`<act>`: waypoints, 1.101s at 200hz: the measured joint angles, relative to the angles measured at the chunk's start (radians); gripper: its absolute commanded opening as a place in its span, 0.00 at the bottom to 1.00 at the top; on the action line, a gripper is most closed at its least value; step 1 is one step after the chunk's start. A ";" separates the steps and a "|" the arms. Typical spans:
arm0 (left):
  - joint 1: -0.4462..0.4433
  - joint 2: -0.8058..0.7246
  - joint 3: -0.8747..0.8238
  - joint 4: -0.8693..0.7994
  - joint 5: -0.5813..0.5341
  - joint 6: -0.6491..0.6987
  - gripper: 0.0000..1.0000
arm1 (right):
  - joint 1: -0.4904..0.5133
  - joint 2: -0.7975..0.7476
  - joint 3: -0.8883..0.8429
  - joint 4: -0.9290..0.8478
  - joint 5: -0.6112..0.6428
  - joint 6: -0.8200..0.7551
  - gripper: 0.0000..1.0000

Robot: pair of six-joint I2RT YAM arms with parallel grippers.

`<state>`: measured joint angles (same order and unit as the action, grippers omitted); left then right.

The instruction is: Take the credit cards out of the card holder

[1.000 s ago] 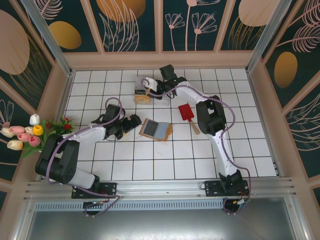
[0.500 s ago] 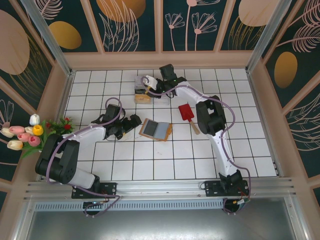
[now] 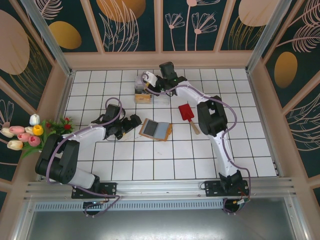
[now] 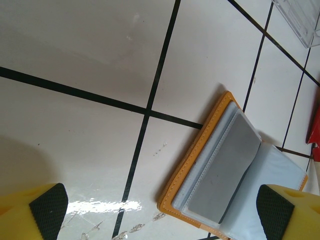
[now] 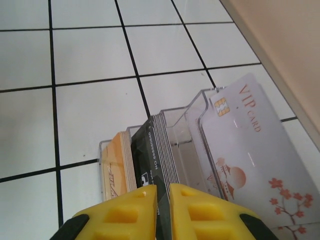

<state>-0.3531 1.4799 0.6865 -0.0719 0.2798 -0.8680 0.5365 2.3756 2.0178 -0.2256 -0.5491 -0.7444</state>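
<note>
- Rising from the clear box [image 5: 192, 125] looked to be the step: the right gripper [image 5: 163, 200] was nearly shut and empty above the stacked cards [image 5: 165, 145].
- Doing it well meant lifting clear of that stack, and moving off only once the fingers were above the wall.
- The card holder [image 3: 156, 129] lay open mid-table, a grey card [image 4: 225, 172] in its panel; the left gripper [image 3: 131, 123] hung beside it, jaws wide, empty.

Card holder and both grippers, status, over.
Left gripper open, beside the card holder. Right gripper nearly shut, empty, above the clear box. Holder lies open, a grey card in its panel. Red spatula off to the side, apart.
</note>
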 measured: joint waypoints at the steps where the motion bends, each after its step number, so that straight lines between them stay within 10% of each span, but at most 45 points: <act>1: 0.000 0.000 0.000 0.000 0.000 0.000 0.98 | 0.000 -0.002 -0.001 0.000 -0.001 0.000 0.17; 96: 0.000 -0.049 0.030 -0.049 -0.058 0.012 0.98 | 0.000 -0.171 -0.143 0.063 -0.024 0.243 0.23; 220: 0.000 -0.060 0.055 -0.021 0.000 0.091 0.90 | 0.121 -0.652 -0.793 0.185 0.284 1.189 0.25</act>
<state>-0.3531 1.4204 0.7418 -0.0925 0.2802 -0.7773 0.6571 1.7233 1.2251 -0.0402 -0.2653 0.4450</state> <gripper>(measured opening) 0.935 0.246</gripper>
